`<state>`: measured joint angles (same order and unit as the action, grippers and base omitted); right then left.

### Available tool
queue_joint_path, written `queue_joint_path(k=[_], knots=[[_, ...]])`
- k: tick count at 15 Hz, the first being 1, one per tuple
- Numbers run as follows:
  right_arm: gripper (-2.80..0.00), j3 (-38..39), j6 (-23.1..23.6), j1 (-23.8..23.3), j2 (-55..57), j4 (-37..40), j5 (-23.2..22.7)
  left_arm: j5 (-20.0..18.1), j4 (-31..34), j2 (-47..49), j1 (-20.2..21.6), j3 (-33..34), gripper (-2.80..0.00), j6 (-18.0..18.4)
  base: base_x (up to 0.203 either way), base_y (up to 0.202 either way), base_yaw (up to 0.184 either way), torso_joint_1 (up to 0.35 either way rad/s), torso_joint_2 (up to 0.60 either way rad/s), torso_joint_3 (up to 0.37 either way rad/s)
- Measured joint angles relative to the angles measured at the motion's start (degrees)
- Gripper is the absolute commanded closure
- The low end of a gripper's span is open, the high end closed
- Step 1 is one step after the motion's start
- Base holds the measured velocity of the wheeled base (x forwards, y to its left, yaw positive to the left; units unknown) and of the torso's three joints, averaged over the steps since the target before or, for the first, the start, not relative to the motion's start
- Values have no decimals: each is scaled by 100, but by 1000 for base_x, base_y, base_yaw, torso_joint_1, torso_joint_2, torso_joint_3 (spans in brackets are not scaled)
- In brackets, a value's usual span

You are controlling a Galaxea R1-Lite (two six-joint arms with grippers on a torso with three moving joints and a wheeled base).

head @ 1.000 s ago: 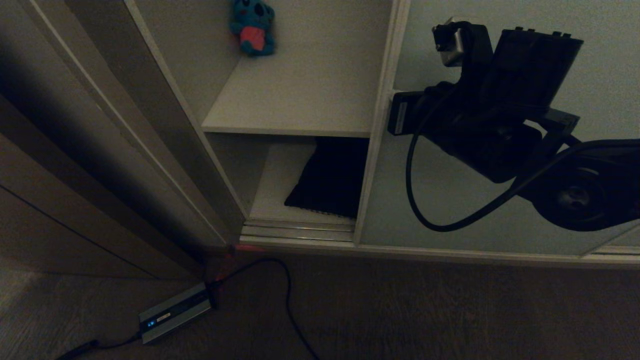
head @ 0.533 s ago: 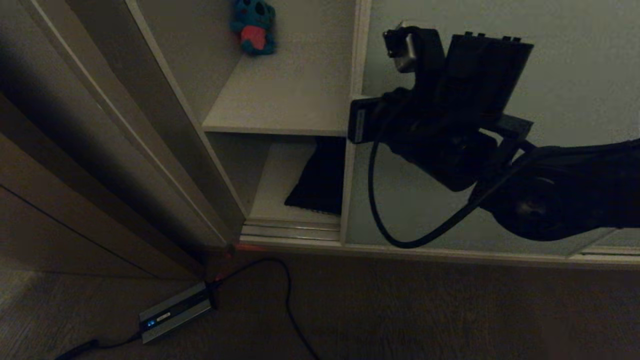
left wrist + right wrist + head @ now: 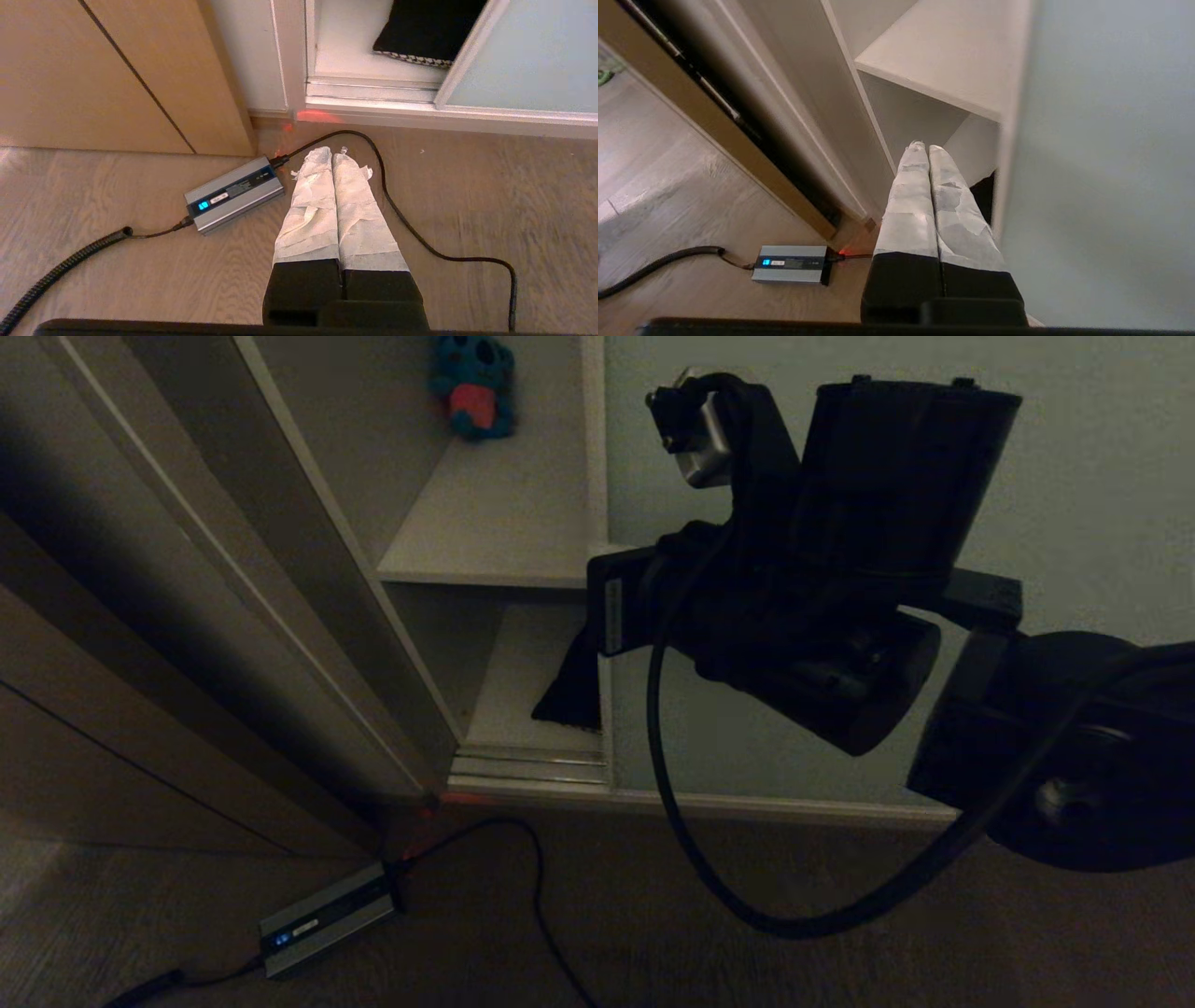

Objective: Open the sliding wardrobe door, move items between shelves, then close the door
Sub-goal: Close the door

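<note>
Door (image 3: 528, 60) pale grey-green; cushion (image 3: 427, 28) black with houndstooth edge; shelves (image 3: 952, 56) off-white; toy (image 3: 471, 387) blue and pink.

Black robot arm, grippers with white-taped fingers

The right arm (image 3: 840, 616) has boxy matte-black housings, a small silver block near its top and a thick black cable (image 3: 709, 859) looping beneath; both grippers' fingers (image 3: 920, 205) wear crinkled white tape above black bases.

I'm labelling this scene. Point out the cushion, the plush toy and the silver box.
cushion (image 3: 423, 25): left wrist view, its dark top face.
plush toy (image 3: 471, 383): head view, its body.
silver box (image 3: 233, 193): left wrist view, its top.
</note>
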<state>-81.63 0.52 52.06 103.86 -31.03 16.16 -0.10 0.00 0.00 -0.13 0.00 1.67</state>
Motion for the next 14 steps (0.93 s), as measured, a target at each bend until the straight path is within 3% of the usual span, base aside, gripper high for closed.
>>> queue_joint_path(k=[4,7,10,14], knots=[[0,628,27,-253,-765,30,643,0,0,0,2,0,0,-2,0,0,0,0,0,0],[0,1238,93,-1108,-1672,364,873,0,0,0,0,0,0,0,0,0,0,0,0,0],[0,1974,85,-2505,-2639,1049,425,0,2,0,-2,0,0,0,0,0,0,0,0,0],[0,2942,-13,-5161,-3749,1696,-434,-1,0,0,0,0,0,0,0,0,0,0,0,0]])
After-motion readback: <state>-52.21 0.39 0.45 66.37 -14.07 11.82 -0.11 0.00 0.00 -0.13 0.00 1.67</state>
